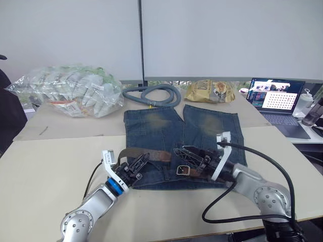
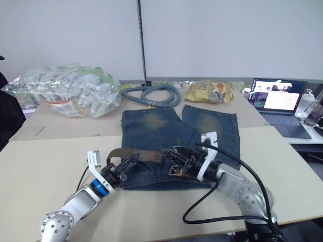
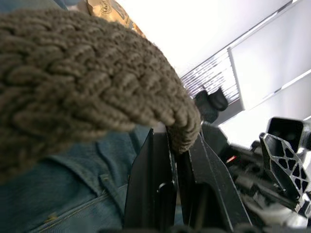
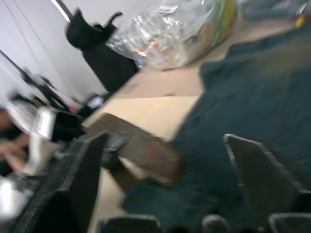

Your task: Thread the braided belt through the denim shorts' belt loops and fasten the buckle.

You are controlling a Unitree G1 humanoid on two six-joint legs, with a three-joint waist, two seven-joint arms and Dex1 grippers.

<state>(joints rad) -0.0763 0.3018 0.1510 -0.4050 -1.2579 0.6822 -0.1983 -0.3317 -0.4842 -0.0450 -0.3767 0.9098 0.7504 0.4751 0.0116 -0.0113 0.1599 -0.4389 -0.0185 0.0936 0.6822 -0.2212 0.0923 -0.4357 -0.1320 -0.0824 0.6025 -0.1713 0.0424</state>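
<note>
Belt end pinched in L hand, arm low.

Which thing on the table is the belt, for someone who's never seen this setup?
Find the denim shorts spread flat mid-table. Across their waistband, at the near edge, lies the braided belt: a narrow, worn dark brown strap with a silvery buckle near the middle. The grey corrugated hose coiled beyond the shorts is rounder, paler and has no buckle.

You've got the denim shorts flat mid-counter, braided belt across their waistband, hose and snack bag behind, laptop right.
</note>
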